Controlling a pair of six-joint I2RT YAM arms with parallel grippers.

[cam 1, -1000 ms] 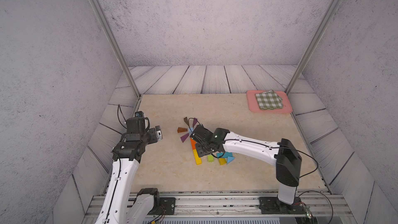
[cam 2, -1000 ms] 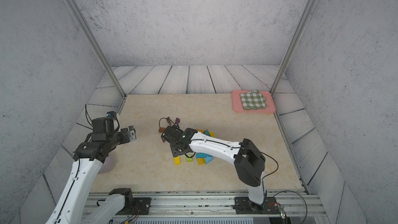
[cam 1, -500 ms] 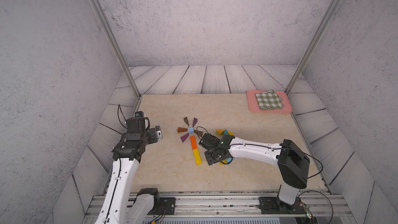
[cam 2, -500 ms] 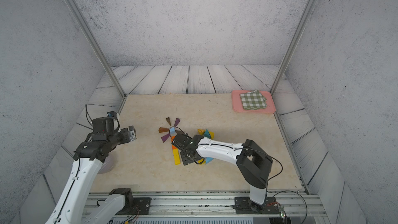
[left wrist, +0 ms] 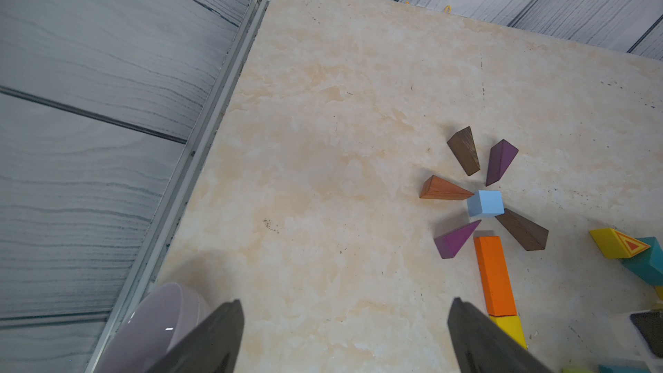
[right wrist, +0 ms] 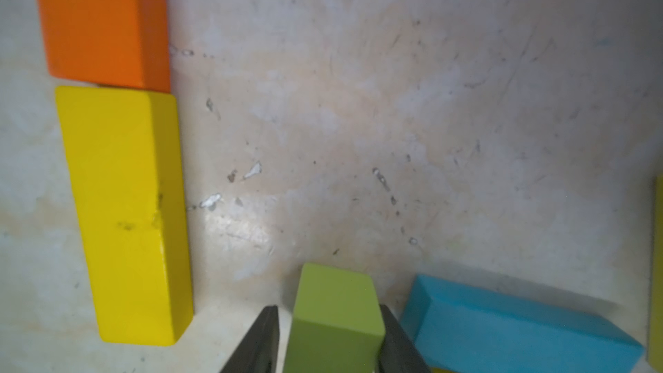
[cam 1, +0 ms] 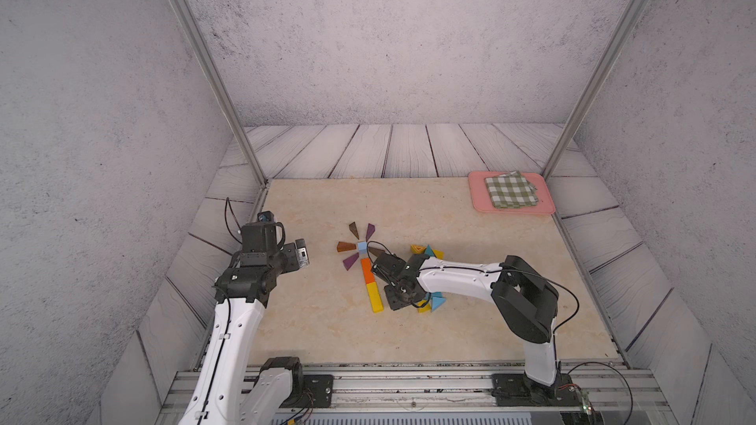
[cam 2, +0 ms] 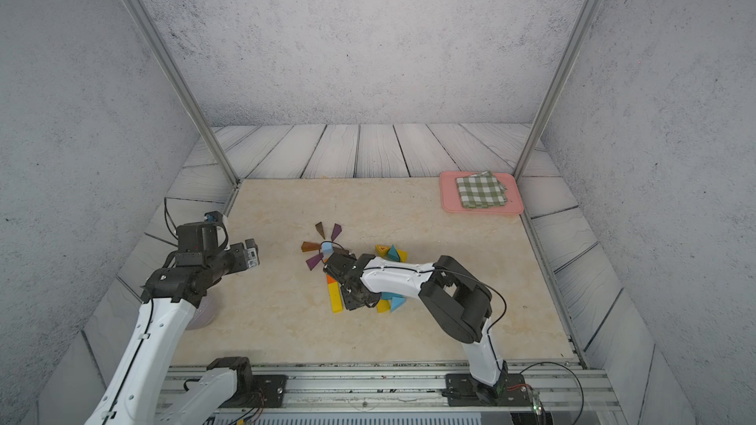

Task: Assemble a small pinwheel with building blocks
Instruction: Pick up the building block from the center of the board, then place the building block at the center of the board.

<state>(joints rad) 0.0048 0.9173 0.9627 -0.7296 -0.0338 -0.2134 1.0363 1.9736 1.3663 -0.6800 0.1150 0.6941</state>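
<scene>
Two black fingers of the right gripper (right wrist: 327, 309) straddle the small green wooden cube (right wrist: 335, 303), near the front edge of the bench, about mid-width. One looks flush, sliver of gap at the other, so not clamped. Risk: an uneven squeeze skews the cube, the outer finger shoves the sky-blue wooden block (right wrist: 520, 324) just beside it, or a swing knocks the yellow wooden bar (right wrist: 122, 209) of the stem. Empty left gripper (left wrist: 344, 312) hovers, jaws wide apart.

Shown are three brown wedges (left wrist: 463, 150), two purple wedges (left wrist: 501, 161), one light-blue cube (left wrist: 485, 203), one orange bar (left wrist: 494, 274), one yellow bar (right wrist: 125, 217), one green cube (right wrist: 335, 313), one tray (cam 1: 478, 194), one cloth (cam 1: 510, 190) and one bowl (left wrist: 154, 324); the pile (cam 1: 417, 249) is left uncounted.
</scene>
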